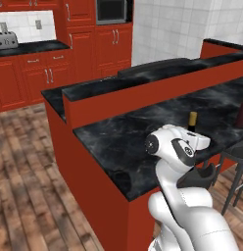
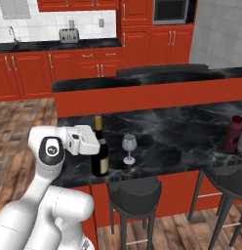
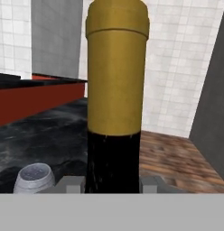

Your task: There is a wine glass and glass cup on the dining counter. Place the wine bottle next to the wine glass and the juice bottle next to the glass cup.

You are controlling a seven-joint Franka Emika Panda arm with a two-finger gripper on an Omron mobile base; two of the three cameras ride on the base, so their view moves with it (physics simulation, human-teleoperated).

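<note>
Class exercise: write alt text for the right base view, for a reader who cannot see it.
The robot's gripper is shut on a slim black wine bottle standing on the dining counter, just left of a wine glass. A maroon juice bottle stands far right.

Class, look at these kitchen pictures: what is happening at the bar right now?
The robot's gripper is shut on the wine bottle, which stands upright on the dining counter just beside the wine glass. The juice bottle stands far along the counter, untouched. In the hand view, the wine glass sits close by the wine bottle.
</note>
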